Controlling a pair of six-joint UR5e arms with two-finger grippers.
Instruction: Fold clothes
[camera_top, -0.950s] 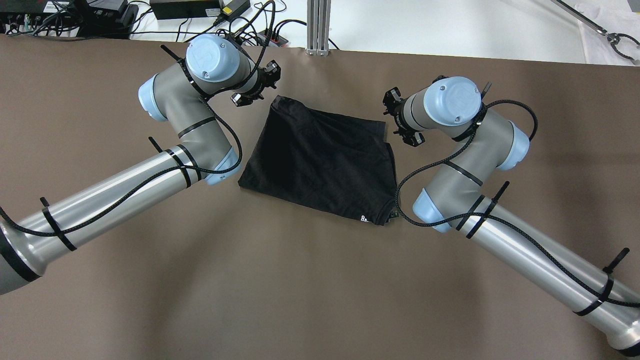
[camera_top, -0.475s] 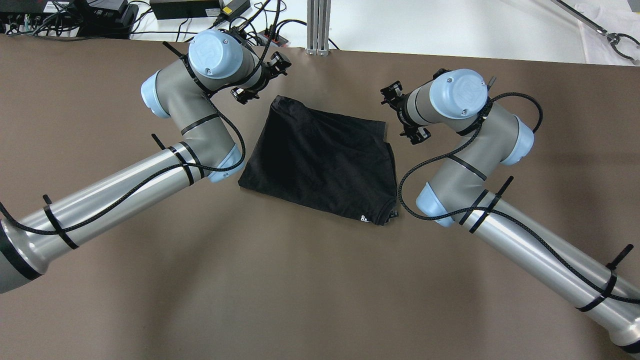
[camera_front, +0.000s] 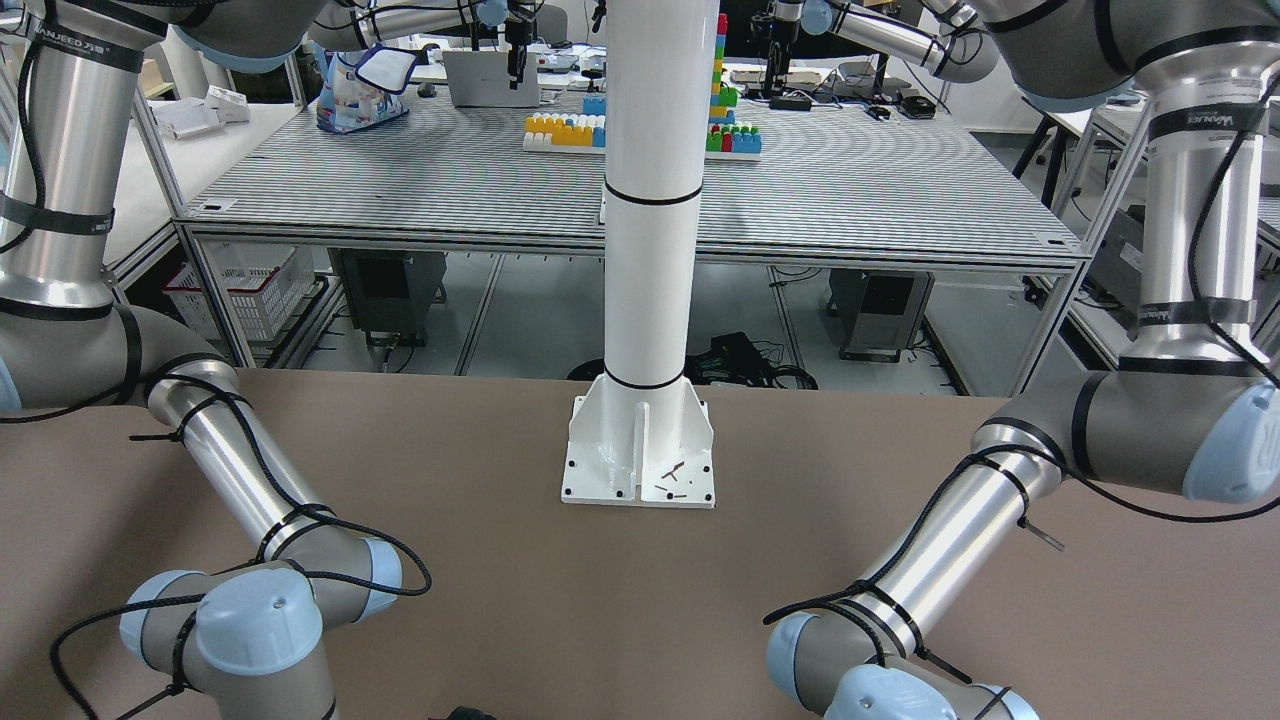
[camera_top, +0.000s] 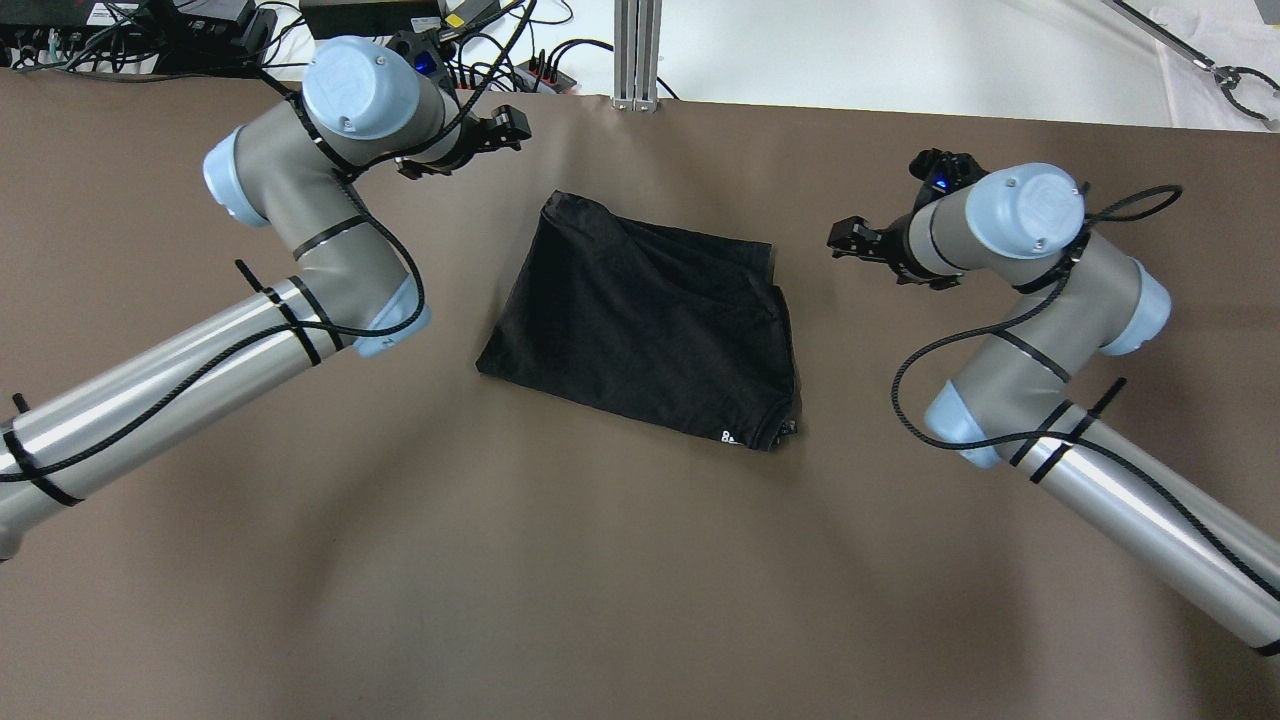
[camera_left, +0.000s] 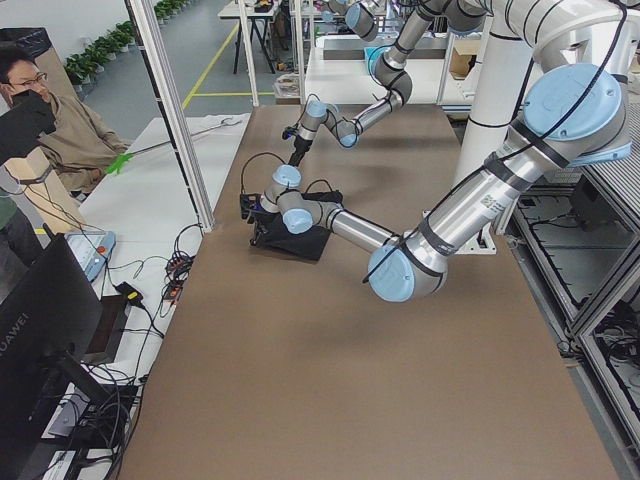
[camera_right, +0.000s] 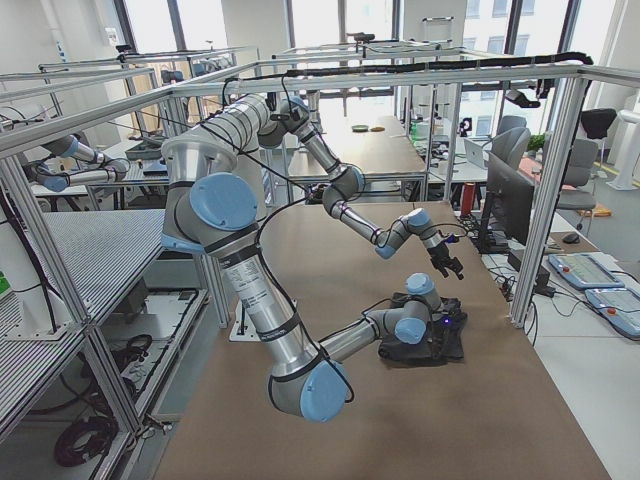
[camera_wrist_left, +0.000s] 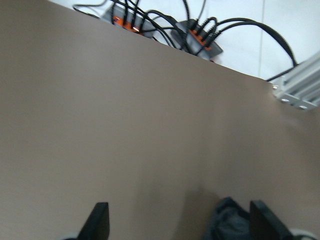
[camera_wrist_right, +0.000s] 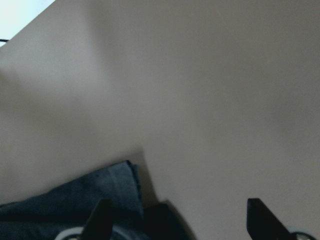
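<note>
We see the black garment (camera_top: 645, 325) lying on the table (camera_top: 600, 560), our left gripper (camera_top: 497, 132) and right gripper (camera_top: 848, 240) both spread wide and empty beside it

black clothes (camera_top: 640, 330) on brown table (camera_top: 600, 580)

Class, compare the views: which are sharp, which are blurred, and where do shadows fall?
Overhead view: sharp, the black garment crisp, soft arm shadows on the brown table. Left wrist view: blurred throughout. Right wrist view: blurred, the garment washed to blue-grey.
</note>
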